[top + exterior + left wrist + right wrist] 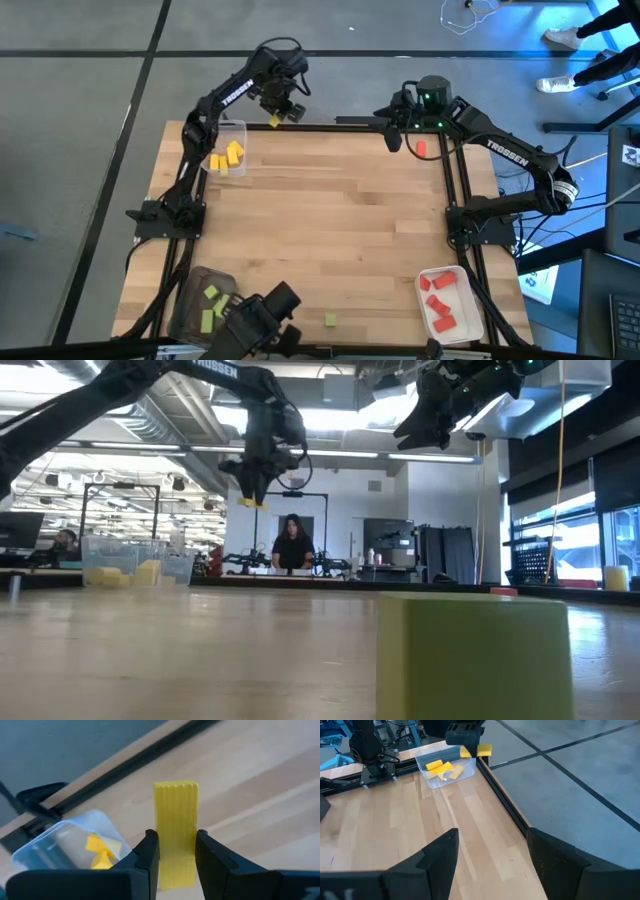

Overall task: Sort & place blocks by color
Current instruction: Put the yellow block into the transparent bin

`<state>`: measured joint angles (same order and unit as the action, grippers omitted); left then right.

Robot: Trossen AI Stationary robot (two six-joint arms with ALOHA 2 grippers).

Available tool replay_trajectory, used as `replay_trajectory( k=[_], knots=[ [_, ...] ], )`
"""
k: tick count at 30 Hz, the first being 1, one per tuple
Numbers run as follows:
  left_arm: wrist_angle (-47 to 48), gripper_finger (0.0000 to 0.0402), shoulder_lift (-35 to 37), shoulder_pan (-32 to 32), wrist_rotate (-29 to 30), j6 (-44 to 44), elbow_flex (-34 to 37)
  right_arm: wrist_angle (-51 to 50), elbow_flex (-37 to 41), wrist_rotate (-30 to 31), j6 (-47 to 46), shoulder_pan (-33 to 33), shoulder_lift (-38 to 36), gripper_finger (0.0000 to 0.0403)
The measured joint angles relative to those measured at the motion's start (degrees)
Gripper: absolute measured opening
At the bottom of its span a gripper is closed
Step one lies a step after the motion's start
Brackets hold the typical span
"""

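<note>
Left gripper [275, 118] closed on a yellow block [175, 832], lifted above the far edge of the table [330, 200], near the clear tray [228, 150] but not over it. Right gripper [395, 143] partly open and empty, near the same far edge, with a red block [421, 148] lying just beside it.

Risk of a drop outside the tray if released here: block hanging close to the table border, so possible fall to the floor. Risk also of slipping, since only the lower part sits between the fingers [150, 857]. Possible bounce on the pieces already inside the tray.

Yellow block: hard plastic, rectangular, with fine ridges along its length. Clear tray: thin, transparent, with rounded corners. Table: pale wooden planks inside a dark metal frame. One green block [330, 319] alone on the near side; others in the dark tray [195, 285]; red ones in the white tray [425, 300].
</note>
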<state>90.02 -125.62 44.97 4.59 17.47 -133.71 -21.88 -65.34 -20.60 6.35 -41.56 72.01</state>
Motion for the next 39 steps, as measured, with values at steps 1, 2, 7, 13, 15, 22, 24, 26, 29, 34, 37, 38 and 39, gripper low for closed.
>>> replay_trajectory(
  k=[1,2,7,13,15,22,24,26,29,34,37,38,39],
  knots=[
    [0.0,0.0091,0.3,0.2,0.7,0.4,0.4,0.1,0.0,0.0,-0.1,0.0,0.0,0.0236],
    [0.0,0.0091,0.6,0.5,1.3,0.5,1.0,0.2,0.0,0.0,-0.3,0.0,0.0,0.0236],
    [0.0,0.0091,3.4,3.0,3.8,1.9,6.2,0.2,0.0,-0.6,-2.9,0.2,0.0,0.0236],
    [0.0,0.0091,10.6,7.3,3.9,6.3,21.0,0.2,0.0,-7.1,-1.6,0.1,0.0,0.0236],
    [0.1,0.0091,13.0,8.6,3.9,7.8,26.4,0.2,0.0,-7.7,-1.3,0.2,0.0,0.0236],
    [-0.6,0.0091,16.9,11.4,8.0,9.5,40.7,0.2,0.0,-7.5,0.0,0.1,0.0,0.0236],
    [-1.1,0.0091,16.8,11.7,8.0,9.2,43.2,0.3,0.0,-7.5,0.1,0.1,0.0,0.0236],
    [-2.0,0.0093,16.8,12.0,9.0,9.1,45.2,0.3,0.0,-7.5,0.1,0.1,0.0,0.0236],
    [-3.6,0.0105,16.8,12.0,11.8,9.0,48.0,0.4,0.0,-7.5,0.1,0.1,0.0,0.0236],
    [-3.7,0.0121,16.8,12.0,13.3,9.0,51.0,0.4,0.0,-7.5,0.2,0.1,0.0,0.0236],
    [-3.6,0.0121,16.8,12.0,12.9,6.9,51.9,0.4,0.0,-7.5,0.2,0.1,0.0,0.0236],
    [-3.6,0.0121,16.8,12.0,12.4,5.6,52.0,0.4,0.0,-7.5,0.2,0.1,0.0,0.0236],
    [-3.7,0.012,16.8,12.0,12.2,5.0,52.0,0.4,0.0,-7.5,0.2,0.1,0.0,0.0236]
  ],
)
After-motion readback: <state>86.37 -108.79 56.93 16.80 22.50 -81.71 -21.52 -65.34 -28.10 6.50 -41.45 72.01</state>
